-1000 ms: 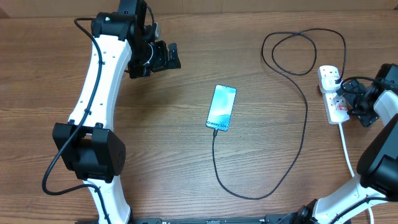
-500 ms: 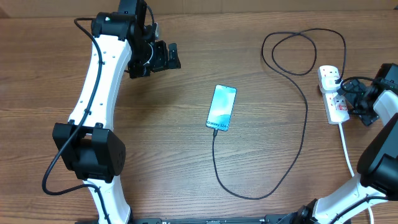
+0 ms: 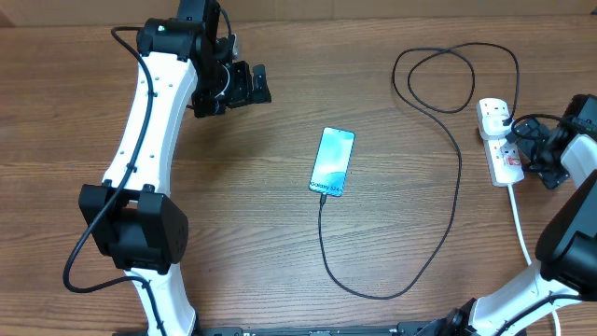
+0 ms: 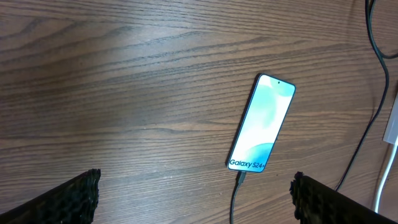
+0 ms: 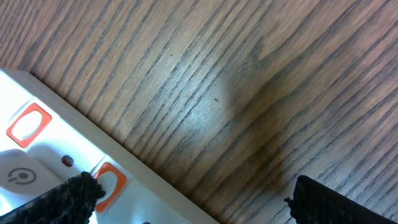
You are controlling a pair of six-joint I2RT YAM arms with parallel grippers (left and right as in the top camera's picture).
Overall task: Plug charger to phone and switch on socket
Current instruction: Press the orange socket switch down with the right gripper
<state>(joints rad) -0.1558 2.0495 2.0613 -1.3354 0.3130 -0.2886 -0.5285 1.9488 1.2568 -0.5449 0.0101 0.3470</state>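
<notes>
A: Phone heading?
B: I see the phone [image 3: 333,162] mid surface [image 3: 242,233], long axis near-to-far, top tipped slightly right, charger [image 3: 320,229] in its near end. Left jaws and right jaws wide open, empty, right by the socket [image 3: 499,140].

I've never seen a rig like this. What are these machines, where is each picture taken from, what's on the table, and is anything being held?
These are two robot arms at a wooden table. The top-down picture shows both. The other two come from a camera on each wrist, whose dark fingertips show in the lower corners. On the table lie a lit phone, a thin black charger cable reaching its lower end, and a white socket strip. The left gripper hangs apart from the phone; the right gripper is beside the socket strip. Both are open and hold nothing.
</notes>
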